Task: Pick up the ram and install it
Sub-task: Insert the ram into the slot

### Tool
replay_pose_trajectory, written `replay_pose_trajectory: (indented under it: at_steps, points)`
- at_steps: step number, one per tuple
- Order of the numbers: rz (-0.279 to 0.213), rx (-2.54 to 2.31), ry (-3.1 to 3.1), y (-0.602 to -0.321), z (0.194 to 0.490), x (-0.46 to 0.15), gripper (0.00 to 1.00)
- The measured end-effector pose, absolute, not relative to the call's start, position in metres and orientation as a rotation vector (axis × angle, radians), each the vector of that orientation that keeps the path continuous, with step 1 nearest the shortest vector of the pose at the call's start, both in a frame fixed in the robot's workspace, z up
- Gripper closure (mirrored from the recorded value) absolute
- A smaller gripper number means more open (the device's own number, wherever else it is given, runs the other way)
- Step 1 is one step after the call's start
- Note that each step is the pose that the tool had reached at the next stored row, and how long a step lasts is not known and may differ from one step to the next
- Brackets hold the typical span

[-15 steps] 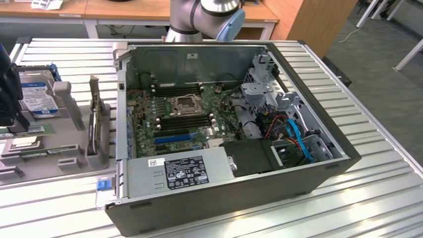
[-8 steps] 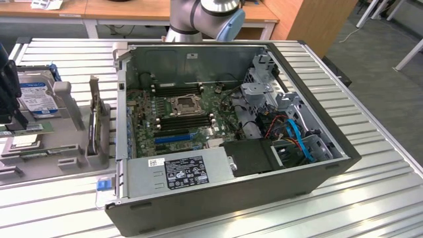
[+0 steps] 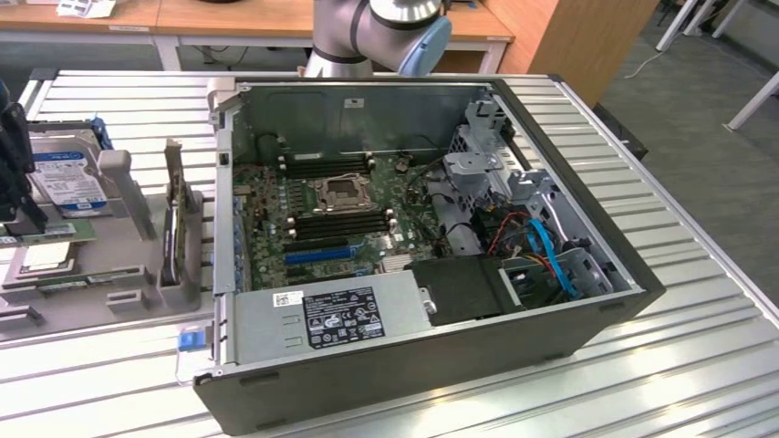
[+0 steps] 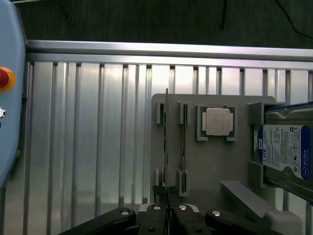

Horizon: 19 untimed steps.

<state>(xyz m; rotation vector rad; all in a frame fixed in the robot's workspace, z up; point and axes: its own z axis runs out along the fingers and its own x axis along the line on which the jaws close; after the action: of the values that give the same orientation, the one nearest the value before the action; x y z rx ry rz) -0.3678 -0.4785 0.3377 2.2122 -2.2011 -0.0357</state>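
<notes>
Ribbed metal table point(image 4: 98, 147) w/ gray tray point(image 4: 210, 166): thin ram point(image 4: 166, 132) upright, edge-on.

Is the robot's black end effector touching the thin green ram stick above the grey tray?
Yes. In the wrist view the black end effector holds the edge-on thin green ram stick.
</notes>
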Motion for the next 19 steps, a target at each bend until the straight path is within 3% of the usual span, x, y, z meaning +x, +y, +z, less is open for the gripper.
replay_pose_trajectory:
  at_steps: [19]
  points:
    - [-0.034,2.212,-2.2,-0.478,0.375,-0.368,0.88]
